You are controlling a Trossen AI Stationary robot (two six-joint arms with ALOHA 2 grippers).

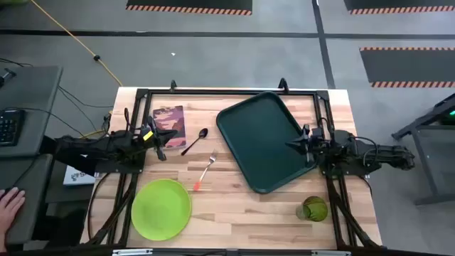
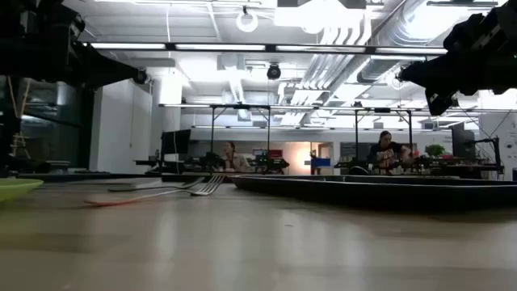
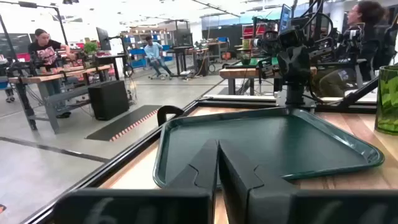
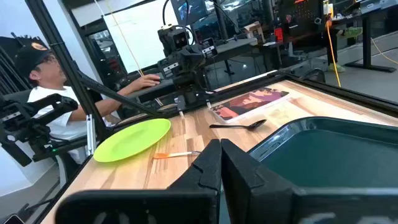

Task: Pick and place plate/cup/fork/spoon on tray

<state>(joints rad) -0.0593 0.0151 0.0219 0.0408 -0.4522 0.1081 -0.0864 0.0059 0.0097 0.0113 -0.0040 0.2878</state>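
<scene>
My two dark arms wait over a pale wooden counter, nothing yet lifted. The large dark-green rectangular tray with its raised rim lies tilted on the counter and serves as the marker for everything else. My right gripper hovers at the tray's right edge, its fingers pressed together and holding nothing. My left gripper hangs well to the tray's left, above a small maroon picture book, its fingers likewise closed on nothing. Between book and tray lies the small blackish spoon with its thin handle. Just nearer the front edge than the spoon, still left of the tray, rests the slim fork, silver tines toward the tray, orange-red handle pointing away. The round lime-green plate sits flat near the counter's front-left, well apart from the tray. The small translucent dark-green cup stands upright off the tray's front-right corner, near it but not touching. People sit at benches in the room behind.
</scene>
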